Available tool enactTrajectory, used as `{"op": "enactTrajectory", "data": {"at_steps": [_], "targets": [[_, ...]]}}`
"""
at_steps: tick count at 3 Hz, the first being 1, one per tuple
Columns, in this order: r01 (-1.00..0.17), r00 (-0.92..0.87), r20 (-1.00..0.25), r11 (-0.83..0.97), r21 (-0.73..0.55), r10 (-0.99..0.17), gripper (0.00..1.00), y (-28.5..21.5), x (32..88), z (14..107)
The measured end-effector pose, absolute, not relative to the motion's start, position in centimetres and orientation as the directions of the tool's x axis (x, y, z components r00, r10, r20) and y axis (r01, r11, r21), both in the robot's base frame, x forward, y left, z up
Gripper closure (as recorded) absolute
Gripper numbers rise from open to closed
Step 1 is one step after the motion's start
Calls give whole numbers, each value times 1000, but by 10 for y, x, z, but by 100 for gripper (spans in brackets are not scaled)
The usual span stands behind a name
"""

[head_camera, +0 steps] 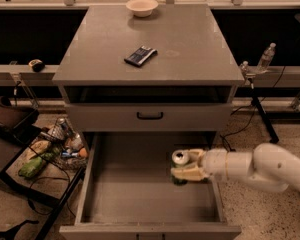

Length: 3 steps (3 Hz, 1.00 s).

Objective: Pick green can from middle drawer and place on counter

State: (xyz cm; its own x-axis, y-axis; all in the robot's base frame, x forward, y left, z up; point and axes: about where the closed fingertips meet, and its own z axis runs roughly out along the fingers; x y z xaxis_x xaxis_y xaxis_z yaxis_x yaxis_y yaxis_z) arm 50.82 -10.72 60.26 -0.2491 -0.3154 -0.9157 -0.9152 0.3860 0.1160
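Above the open middle drawer (135,194), toward its right side, the green can (180,157) is held upright, the gripper (184,169) clamped around it. A straight, level lift clear of the counter edge should come before any swing toward the counter (190,39).

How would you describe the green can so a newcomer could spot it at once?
Look above the open middle drawer of the grey cabinet. At its right side the gripper holds the green can, small with a silver top.
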Motion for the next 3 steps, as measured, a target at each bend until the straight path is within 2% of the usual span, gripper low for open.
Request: {"op": "enactTrajectory", "data": {"at_steps": [1, 3], "targets": [[-922, -216, -929, 376, 93, -301, 100, -145, 542, 755], [-906, -169, -960, 419, 63, -221, 100, -166, 602, 921]]}}
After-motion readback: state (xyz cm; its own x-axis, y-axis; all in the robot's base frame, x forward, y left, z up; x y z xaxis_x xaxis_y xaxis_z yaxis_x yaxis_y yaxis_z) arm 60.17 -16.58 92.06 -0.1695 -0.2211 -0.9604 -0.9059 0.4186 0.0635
